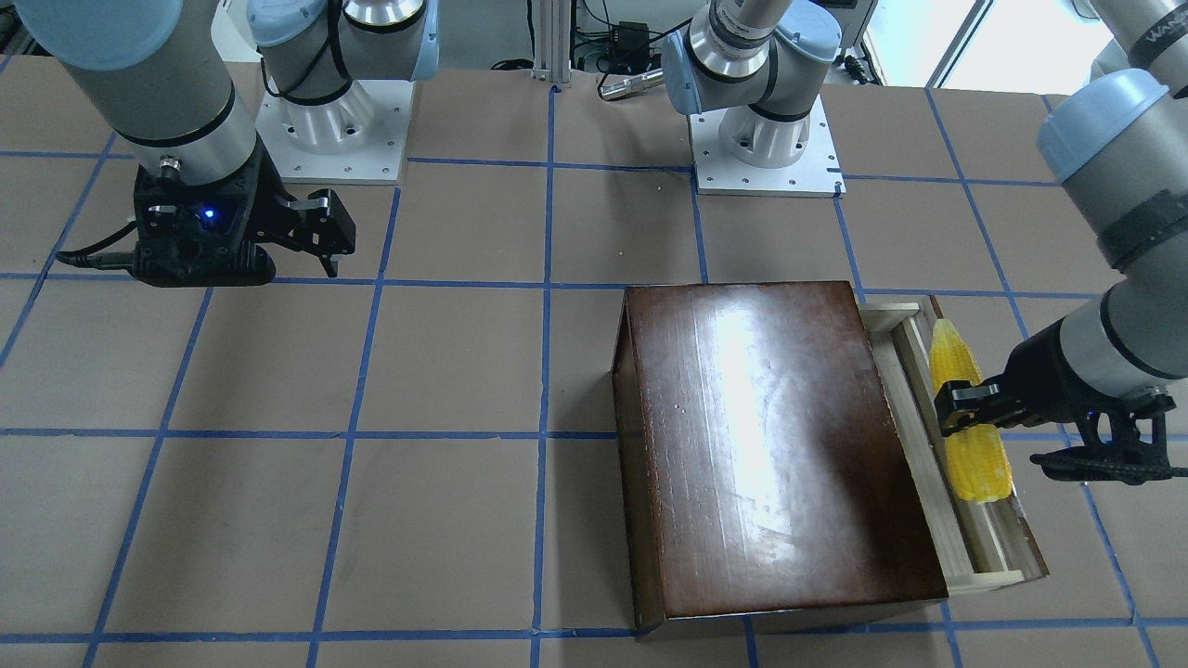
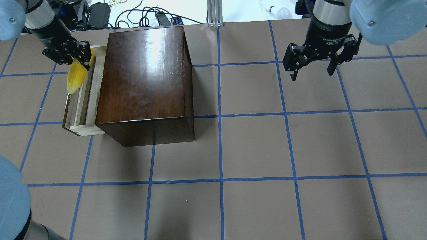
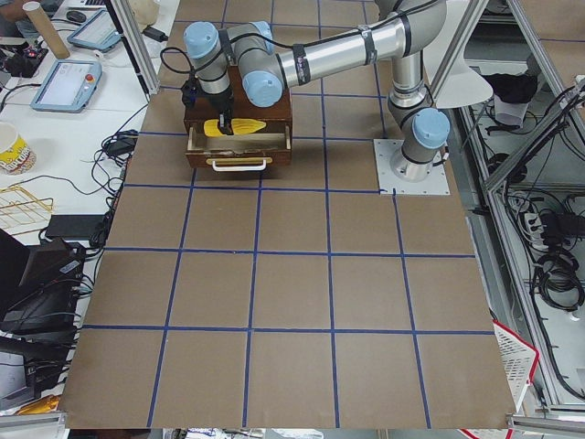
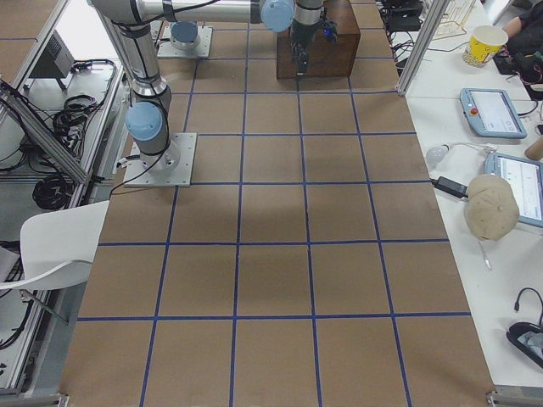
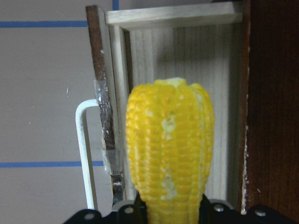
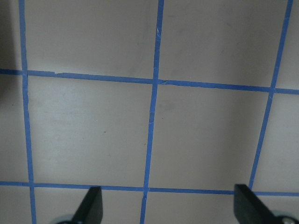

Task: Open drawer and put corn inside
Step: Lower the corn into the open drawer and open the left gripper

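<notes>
The drawer (image 1: 937, 464) of pale wood is pulled out of the glossy dark-brown cabinet (image 1: 770, 445); it also shows in the overhead view (image 2: 83, 100) and the left wrist view (image 5: 187, 70). My left gripper (image 1: 965, 408) is shut on the yellow corn (image 1: 970, 464) and holds it lengthwise over the open drawer, above its floor. The corn shows in the overhead view (image 2: 76, 77) and fills the left wrist view (image 5: 170, 149). My right gripper (image 2: 312, 68) is open and empty, hovering over bare table far from the cabinet (image 2: 143, 83).
The drawer has a white wire handle (image 5: 84, 149) on its chipped dark front panel (image 5: 100, 102). The table is brown with blue tape grid lines. The arm bases (image 1: 766, 139) stand at the robot's edge of the table.
</notes>
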Tool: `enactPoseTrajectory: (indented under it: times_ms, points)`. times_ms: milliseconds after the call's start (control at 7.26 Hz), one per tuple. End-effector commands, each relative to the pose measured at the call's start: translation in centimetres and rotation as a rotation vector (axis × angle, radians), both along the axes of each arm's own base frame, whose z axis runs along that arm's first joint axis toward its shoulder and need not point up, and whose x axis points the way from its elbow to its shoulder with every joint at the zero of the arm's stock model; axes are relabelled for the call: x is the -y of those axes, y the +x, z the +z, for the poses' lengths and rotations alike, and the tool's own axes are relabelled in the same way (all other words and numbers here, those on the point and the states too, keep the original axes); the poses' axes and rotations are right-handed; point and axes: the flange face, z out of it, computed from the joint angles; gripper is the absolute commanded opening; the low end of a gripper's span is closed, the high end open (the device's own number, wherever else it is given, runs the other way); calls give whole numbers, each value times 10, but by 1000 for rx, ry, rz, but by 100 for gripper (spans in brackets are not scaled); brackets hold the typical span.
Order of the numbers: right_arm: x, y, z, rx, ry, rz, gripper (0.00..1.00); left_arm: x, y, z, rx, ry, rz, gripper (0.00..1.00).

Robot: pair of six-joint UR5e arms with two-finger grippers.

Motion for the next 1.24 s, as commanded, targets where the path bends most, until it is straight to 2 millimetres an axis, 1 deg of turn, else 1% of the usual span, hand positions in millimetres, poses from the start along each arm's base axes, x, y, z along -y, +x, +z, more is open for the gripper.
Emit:
enactPoseTrajectory:
  times_ms: [0, 138, 275, 413, 551, 688, 964, 1101]
  points:
    - [0, 0, 0, 0, 0, -1, 100, -3, -2, -16, 8, -24, 21, 0]
    - [0, 0, 0, 0, 0, 1, 100, -3, -2, -19, 7, -19, 24, 0]
    - [0, 0, 0, 0, 0, -1, 100, -2, -2, -24, 4, -9, 23, 32]
    - [0, 0, 0, 0, 0, -1, 100, -2, -1, -22, 0, -15, 23, 86]
    - [0, 0, 0, 0, 0, -1, 100, -2, 5, -24, -4, -11, 29, 91]
    - [0, 0, 0, 0, 0, -1, 100, -3, 5, -23, -2, -11, 29, 93]
    - [0, 0, 0, 0, 0, 1, 100, -4, 5, -19, -1, -15, 31, 93]
    - [0, 0, 0, 0, 0, -1, 100, -4, 5, -14, 1, -24, 31, 93]
